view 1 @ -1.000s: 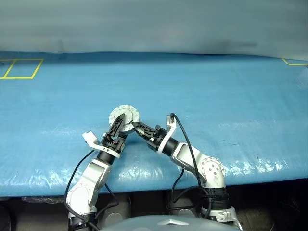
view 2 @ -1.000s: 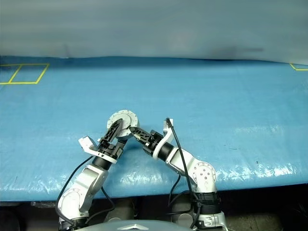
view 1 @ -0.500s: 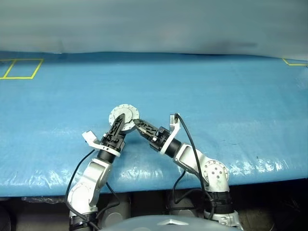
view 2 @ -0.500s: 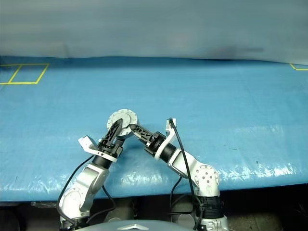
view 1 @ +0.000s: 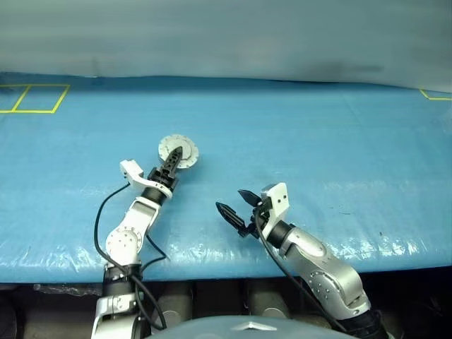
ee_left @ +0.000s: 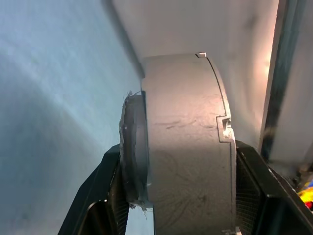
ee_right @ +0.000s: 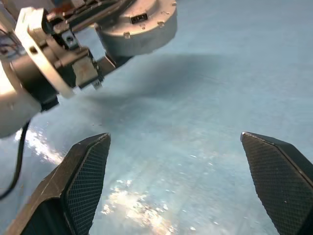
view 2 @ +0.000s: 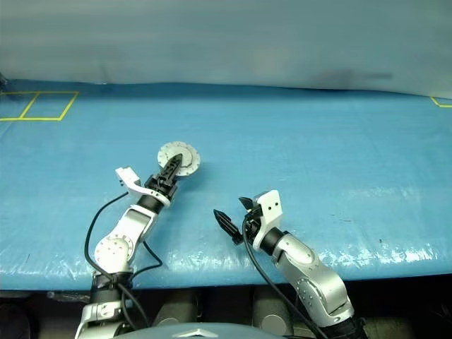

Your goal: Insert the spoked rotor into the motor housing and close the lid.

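Observation:
My left gripper (view 1: 174, 157) is shut on a round grey metal drum (view 1: 167, 146) with small studs around its rim and holds it just above the blue cover. By its look the face that shows is the lid. In the left wrist view the drum (ee_left: 186, 147) fills the gap between the two black fingers (ee_left: 105, 196). No copper windings of the motor housing show, and the spoked rotor is hidden. My right gripper (view 1: 232, 200) stands open and empty nearer the front edge, apart from the drum. The right wrist view looks past its own wide-apart fingers (ee_right: 88, 171) at the drum (ee_right: 139, 24).
A blue plastic sheet (view 1: 318, 148) covers the whole table, wrinkled and shiny along the near edge (view 1: 212, 251). Yellow tape squares mark the far left (view 1: 35, 99) and far right (view 1: 434, 94) corners. A grey wall runs behind.
Both grippers met at the drum before. The right gripper has opened, let go and drawn back to the right towards the near edge. The left arm has stretched out, carrying the drum farther from me.

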Motion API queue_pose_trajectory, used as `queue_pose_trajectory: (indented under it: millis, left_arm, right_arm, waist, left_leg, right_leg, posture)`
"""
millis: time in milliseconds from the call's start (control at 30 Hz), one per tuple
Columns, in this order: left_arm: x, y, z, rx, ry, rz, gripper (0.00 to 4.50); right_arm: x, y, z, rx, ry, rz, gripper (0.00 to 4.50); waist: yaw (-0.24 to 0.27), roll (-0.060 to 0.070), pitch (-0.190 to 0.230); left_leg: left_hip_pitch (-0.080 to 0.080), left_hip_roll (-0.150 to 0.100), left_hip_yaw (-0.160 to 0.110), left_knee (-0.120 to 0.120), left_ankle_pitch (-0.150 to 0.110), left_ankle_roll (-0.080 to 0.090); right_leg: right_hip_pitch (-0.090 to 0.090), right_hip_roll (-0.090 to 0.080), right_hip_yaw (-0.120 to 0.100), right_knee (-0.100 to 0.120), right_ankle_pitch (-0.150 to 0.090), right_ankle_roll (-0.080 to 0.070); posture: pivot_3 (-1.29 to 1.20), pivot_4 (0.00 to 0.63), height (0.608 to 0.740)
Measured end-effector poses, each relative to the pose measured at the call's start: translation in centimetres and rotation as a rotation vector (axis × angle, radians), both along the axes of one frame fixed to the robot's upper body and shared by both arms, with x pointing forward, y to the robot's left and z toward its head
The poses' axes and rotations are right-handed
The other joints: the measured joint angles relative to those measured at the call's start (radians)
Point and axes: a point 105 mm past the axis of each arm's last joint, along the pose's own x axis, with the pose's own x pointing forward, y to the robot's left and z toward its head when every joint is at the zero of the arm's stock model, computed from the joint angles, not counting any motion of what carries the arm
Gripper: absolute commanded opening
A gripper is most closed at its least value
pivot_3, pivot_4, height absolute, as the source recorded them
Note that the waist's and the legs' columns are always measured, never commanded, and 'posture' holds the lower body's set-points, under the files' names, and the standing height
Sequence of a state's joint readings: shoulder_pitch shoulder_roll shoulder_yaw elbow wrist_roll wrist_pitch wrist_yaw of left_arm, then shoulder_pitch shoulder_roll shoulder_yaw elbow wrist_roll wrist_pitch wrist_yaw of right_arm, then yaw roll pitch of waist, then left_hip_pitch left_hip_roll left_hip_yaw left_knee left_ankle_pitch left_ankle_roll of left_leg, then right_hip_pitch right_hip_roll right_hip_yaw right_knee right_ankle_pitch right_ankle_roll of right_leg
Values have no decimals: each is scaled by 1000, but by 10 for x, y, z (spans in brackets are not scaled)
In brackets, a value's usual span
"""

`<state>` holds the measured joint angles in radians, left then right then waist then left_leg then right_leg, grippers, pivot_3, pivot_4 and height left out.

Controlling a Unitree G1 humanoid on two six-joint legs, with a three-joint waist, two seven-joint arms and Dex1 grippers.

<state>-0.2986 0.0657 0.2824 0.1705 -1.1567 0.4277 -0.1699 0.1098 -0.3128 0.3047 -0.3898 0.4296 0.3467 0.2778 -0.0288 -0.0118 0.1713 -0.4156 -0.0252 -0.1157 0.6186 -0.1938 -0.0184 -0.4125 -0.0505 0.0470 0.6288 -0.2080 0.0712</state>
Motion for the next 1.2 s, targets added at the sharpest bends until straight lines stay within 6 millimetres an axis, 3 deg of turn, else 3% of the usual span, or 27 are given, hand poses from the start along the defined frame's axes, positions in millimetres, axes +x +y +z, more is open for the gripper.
queue_pose_trajectory:
  millis: [233, 500, 633, 833, 867, 1033, 1200]
  left_arm:
    - [54, 37, 3, 44, 53, 120, 2419]
    - [87, 24, 5, 48, 149, 70, 2419]
    - [87, 17, -7, 68, 209, 53, 2419]
    - [88, 19, -7, 71, 224, 67, 4378]
    - [88, 21, -6, 80, 224, 71, 4480]
    - [74, 36, -16, 125, 250, 123, 4480]
    - [30, 39, -31, 164, 283, 118, 4480]
  right_arm:
    - [4, -11, -14, -154, -92, -106, 4500]
    - [5, -11, -16, -194, -110, -110, 4500]
    - [5, -10, -16, -197, -115, -122, 4500]
    - [2, -9, -19, -192, -98, -131, 4500]
    - [2, -8, -19, -191, -99, -130, 4500]
    - [1, -5, -20, -186, -93, -110, 4500]
    - [3, -2, -17, -185, -103, -82, 4500]
  waist:
    - [4, -5, 3]
    - [5, -8, 5]
    - [-4, -8, 5]
    - [-8, -8, 5]
    - [-10, -7, 4]
    - [-31, -5, 0]
    - [-34, -1, -7]
  left_leg:
    - [-1, -1, 0, 1, 0, 0]
    - [-2, -1, -1, 1, 0, 0]
    - [-1, -1, -1, 0, 0, 0]
    - [3, -1, -1, 1, 0, 0]
    - [4, 0, -1, 1, 0, 0]
    - [8, 0, 2, 1, 0, -1]
    - [18, 0, 5, -3, 0, -1]
  right_leg:
    - [0, 0, 0, -1, 2, 3]
    - [0, 0, 0, -1, 5, 8]
    - [0, 0, 0, 0, 5, 9]
    - [4, 0, 0, 1, 6, 9]
    - [5, 0, 1, 1, 6, 9]
    - [6, 0, 3, 5, 5, 9]
    - [12, -1, 6, 6, 4, 7]
  posture:
    - [0, 150, 740]
    - [0, 150, 740]
    - [0, 150, 740]
    - [0, 150, 740]
    - [0, 150, 740]
    - [0, 150, 740]
    - [0, 150, 740]
